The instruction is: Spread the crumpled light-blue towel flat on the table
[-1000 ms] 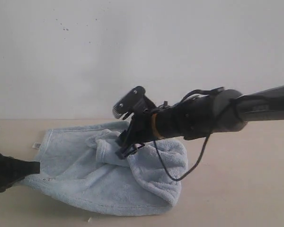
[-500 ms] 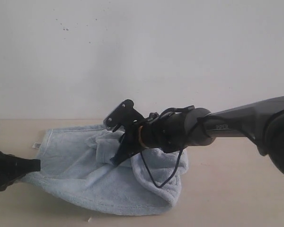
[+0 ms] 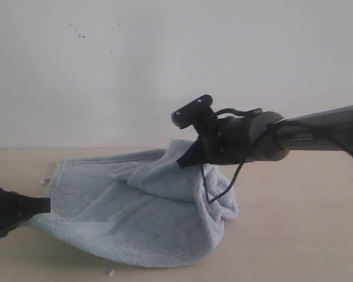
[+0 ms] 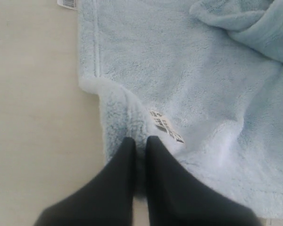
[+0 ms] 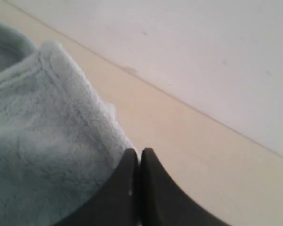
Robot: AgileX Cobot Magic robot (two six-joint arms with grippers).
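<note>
Setting: robotics lab or test bench. Evidence: plain beige table (image 3: 300,235) against a white wall (image 3: 176,70); black robot arm (image 3: 253,141) with exposed cable (image 3: 212,201) reaching over it

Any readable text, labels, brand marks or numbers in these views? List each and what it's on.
No text can be read in any view.
White tag on the towel, by the left gripper: dark print, too blurred to read.
Second tag at the towel's hem: dark stripes, cut off by the frame edge, unreadable.
Right arm: faint mark, possibly lettering, too small to read.
</note>
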